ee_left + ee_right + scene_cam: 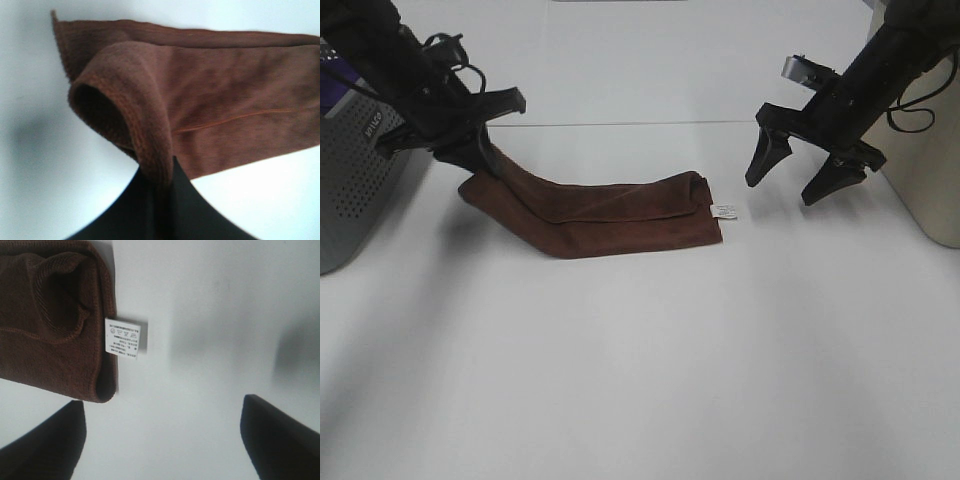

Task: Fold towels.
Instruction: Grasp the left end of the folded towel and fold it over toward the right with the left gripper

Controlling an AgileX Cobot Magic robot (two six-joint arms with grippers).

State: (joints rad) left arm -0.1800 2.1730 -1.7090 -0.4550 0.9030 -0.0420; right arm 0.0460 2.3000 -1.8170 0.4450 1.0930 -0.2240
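The left claw (478,152) pinched one end of the brown towel (620,215), raised off the white counter (640,380); the right claw (786,188) hung spread near its label (725,211).

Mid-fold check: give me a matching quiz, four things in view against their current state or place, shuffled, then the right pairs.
Things:
1. left pincer
2. right pincer
3. towel
4. care label

States:
A. open, hanging above the bare table
B. white, sticking out at the towel end nearest the right pincer
C. shut on one towel corner, holding it raised
D. brown, folded into a long strip, mostly lying flat

Pairs: 1-C, 2-A, 3-D, 4-B.
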